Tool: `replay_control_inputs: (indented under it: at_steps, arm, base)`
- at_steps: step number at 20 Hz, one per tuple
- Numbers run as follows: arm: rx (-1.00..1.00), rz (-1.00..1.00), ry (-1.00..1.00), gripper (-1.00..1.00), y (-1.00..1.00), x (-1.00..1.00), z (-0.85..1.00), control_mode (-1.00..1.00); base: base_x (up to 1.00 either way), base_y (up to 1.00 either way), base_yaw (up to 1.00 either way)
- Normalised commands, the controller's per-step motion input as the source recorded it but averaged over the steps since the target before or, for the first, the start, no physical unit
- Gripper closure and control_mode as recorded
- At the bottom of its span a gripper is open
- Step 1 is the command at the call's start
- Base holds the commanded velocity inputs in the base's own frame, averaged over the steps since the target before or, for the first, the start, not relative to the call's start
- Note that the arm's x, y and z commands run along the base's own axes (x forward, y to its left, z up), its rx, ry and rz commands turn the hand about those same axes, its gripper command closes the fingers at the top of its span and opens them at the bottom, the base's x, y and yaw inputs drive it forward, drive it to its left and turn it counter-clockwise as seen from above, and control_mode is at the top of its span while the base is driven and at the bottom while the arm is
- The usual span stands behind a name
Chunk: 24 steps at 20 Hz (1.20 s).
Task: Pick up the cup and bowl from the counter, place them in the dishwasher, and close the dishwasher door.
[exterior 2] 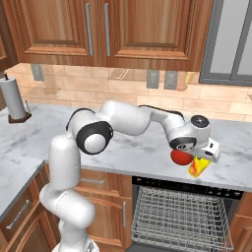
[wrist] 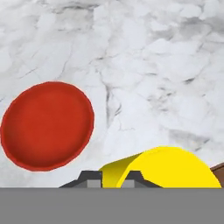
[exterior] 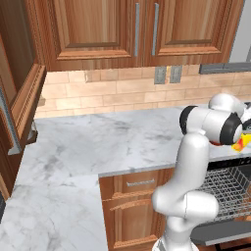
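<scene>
Cup (wrist: 175, 168) sits clamped in the gripper (wrist: 111, 177), whose two dark tips stand almost together on the yellow rim wall; the fingers are all but closed on it. Seen from the right base camera, the yellow cup with its orange-red end hangs tilted under the white hand, above the front edge of the counter (exterior 2: 138, 152) and over the dishwasher (exterior 2: 182, 216). Relative to that dishwasher, the bowl (exterior 2: 180, 157) rests on the marble just behind the opening, close beside the cup. Whether cup and bowl touch is hard to tell from this angle. In the hand camera the red bowl lies apart from the cup on bare marble. Below the counter edge the dishwasher's grey wire rack (exterior: 228, 191) stands exposed, with wooden cabinets (exterior: 132, 206) to its side.
</scene>
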Motion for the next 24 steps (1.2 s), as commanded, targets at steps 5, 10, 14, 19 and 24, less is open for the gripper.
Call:
replay_control_inputs:
  at_steps: [5,10,14,19,24]
  arm:
    - [0.28,-0.20,-0.13,1.00,0.00,-0.30,0.03,-1.00]
    - [0.08,-0.16,-0.14,1.00,0.01,-0.38,-0.05,-1.00]
    - [0.00,-0.10,-0.14,1.00,0.19,-0.48,-0.18,-1.00]
    - [-0.04,-0.11,-0.08,1.00,0.40,-0.30,-0.33,-1.00]
    - [0.00,-0.11,0.00,1.00,0.17,-0.09,-0.30,-1.00]
  base:
    - [0.00,0.00,0.00]
    - [0.00,0.00,0.00]
    - [0.00,0.00,0.00]
    - [0.00,0.00,0.00]
    - [0.00,0.00,0.00]
